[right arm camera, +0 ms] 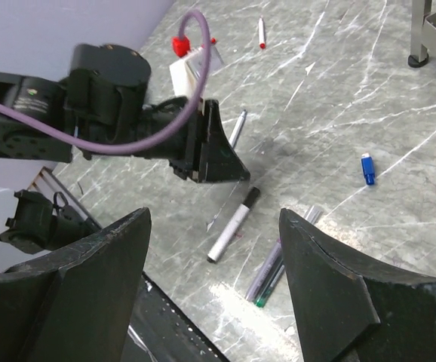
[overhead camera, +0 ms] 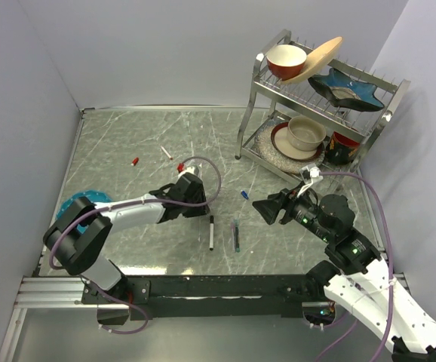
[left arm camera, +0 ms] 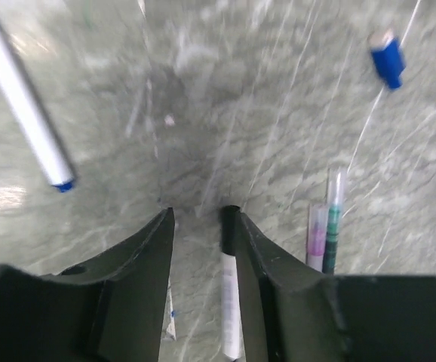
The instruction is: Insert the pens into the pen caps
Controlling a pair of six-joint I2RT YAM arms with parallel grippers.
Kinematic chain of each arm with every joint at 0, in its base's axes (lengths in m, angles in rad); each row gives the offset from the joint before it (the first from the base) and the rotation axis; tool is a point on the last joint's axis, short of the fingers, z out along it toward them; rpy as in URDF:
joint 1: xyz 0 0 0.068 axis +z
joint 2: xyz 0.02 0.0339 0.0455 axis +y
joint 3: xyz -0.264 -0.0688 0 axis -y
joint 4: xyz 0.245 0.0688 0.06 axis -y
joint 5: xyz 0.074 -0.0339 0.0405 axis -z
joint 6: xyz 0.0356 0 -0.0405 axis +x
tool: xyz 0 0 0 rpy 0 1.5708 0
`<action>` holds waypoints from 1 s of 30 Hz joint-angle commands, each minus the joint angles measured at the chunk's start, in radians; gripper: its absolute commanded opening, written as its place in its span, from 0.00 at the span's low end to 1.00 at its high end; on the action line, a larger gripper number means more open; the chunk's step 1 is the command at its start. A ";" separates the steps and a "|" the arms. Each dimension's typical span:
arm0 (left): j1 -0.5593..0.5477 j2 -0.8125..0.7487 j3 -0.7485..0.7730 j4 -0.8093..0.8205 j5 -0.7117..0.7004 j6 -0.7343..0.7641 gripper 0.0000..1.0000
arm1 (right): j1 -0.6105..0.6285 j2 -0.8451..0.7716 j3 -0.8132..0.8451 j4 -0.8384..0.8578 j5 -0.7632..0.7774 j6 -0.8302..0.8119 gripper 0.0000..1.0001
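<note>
A white pen with a black end (overhead camera: 211,232) lies on the table, also in the left wrist view (left arm camera: 230,302) and the right wrist view (right arm camera: 233,224). My left gripper (overhead camera: 193,202) is open and empty just over its black end (left arm camera: 199,215); the pen shows between the jaws, close to the right finger. A teal-green pen (left arm camera: 333,226) and a purplish pen (left arm camera: 316,237) lie side by side (overhead camera: 236,235). A blue cap (overhead camera: 244,194) lies beyond them. A blue-tipped white pen (left arm camera: 22,105) lies left. A red-tipped pen (overhead camera: 166,153) and a red cap (overhead camera: 135,161) lie farther back. My right gripper (overhead camera: 265,208) is open and empty (right arm camera: 216,215).
A metal dish rack (overhead camera: 252,113) with bowls and plates stands at the back right. A blue object (overhead camera: 82,202) lies at the left edge behind my left arm. Grey walls close the table at left, back and right.
</note>
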State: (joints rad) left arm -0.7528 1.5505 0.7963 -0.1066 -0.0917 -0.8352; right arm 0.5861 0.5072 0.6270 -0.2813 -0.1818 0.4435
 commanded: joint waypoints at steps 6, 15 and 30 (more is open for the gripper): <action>0.108 -0.036 0.109 -0.140 -0.141 0.013 0.42 | -0.002 -0.038 0.004 0.027 0.001 -0.009 0.75; 0.171 0.059 0.135 -0.139 -0.132 0.034 0.41 | -0.003 -0.044 -0.003 0.036 -0.011 -0.011 0.73; 0.188 0.200 0.193 -0.195 -0.112 0.054 0.21 | -0.002 -0.050 0.008 0.037 -0.012 -0.017 0.70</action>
State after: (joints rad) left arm -0.5655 1.7168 0.9668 -0.2607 -0.2081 -0.7959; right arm 0.5861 0.4698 0.6270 -0.2810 -0.1925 0.4366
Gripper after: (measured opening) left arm 0.259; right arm 0.699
